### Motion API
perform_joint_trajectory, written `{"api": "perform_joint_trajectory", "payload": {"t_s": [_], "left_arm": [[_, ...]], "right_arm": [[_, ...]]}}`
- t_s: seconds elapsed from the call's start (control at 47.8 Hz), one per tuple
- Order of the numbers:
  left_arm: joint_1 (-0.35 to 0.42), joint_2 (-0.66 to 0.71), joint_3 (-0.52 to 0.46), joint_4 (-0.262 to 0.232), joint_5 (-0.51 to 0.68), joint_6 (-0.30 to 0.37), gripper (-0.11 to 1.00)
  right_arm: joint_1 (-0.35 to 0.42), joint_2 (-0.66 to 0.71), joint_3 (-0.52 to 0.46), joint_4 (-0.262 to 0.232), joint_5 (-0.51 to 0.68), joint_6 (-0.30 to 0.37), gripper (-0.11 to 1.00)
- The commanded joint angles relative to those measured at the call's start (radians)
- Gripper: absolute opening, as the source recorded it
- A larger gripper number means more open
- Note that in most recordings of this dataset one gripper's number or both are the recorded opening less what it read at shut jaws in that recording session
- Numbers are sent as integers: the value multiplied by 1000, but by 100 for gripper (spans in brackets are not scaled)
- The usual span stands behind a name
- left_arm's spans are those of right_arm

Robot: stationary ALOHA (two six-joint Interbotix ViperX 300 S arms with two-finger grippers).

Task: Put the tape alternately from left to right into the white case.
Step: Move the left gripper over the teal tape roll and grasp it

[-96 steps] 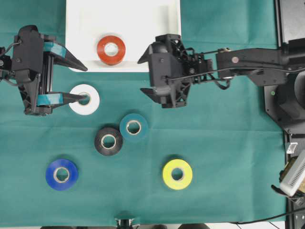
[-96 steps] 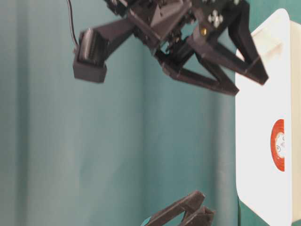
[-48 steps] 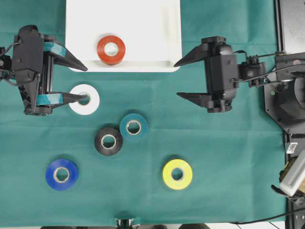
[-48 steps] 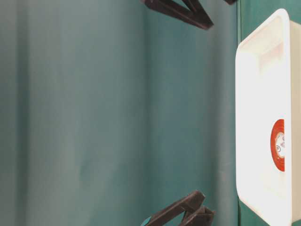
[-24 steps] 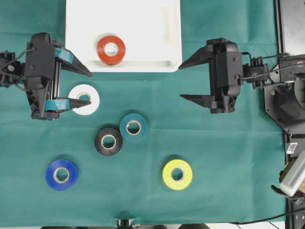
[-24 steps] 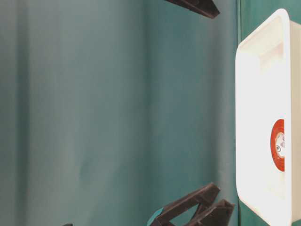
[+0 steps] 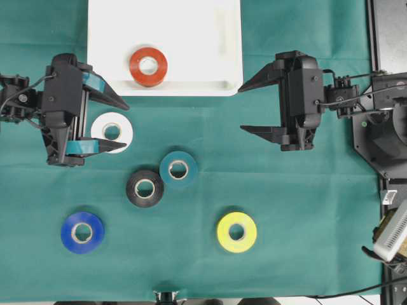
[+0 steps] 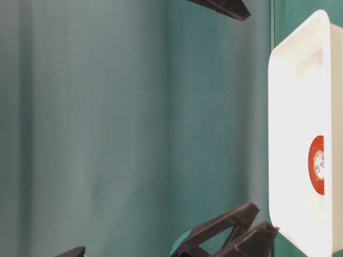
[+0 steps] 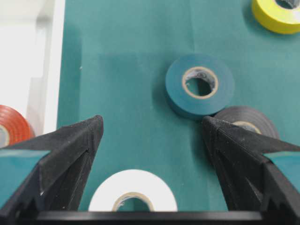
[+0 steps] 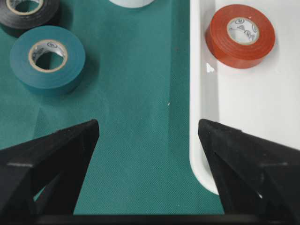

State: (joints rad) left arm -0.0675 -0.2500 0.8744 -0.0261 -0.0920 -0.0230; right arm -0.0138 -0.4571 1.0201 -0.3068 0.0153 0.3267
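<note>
Left gripper (image 7: 121,122) moved in over white roll (image 7: 112,131), jaws spread either side, empty. Right gripper (image 7: 245,108) spread, empty, beside case (image 7: 191,25). Red roll (image 7: 148,65) in case; core print unreadable.

1. The tabletop (image 7: 305,210) is covered in matt green woven cloth.
2. The white case (image 7: 191,38) looks like smooth, glossy plastic.
3. The tape rolls, such as the teal roll (image 9: 199,91), are glossy with pale paper-like cores.
</note>
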Motion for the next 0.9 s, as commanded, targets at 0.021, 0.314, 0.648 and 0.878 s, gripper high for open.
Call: {"api": "perform_joint_trajectory", "payload": {"t_s": [0.021,0.314,0.648,0.878], "left_arm": [[-6,11,-37,-3,-5,-17,93],[-6,84,-92,-3,67,-86,93],[-14,167,-178,-3,146,-95,93],[-26,216,-219,-3,147,-94,93]], "right_arm": [[2,-6,-9,2,-9,2,66],[0,3,-9,3,-9,3,66],[0,17,-9,3,-9,3,66],[2,18,-9,2,-9,3,66]]}}
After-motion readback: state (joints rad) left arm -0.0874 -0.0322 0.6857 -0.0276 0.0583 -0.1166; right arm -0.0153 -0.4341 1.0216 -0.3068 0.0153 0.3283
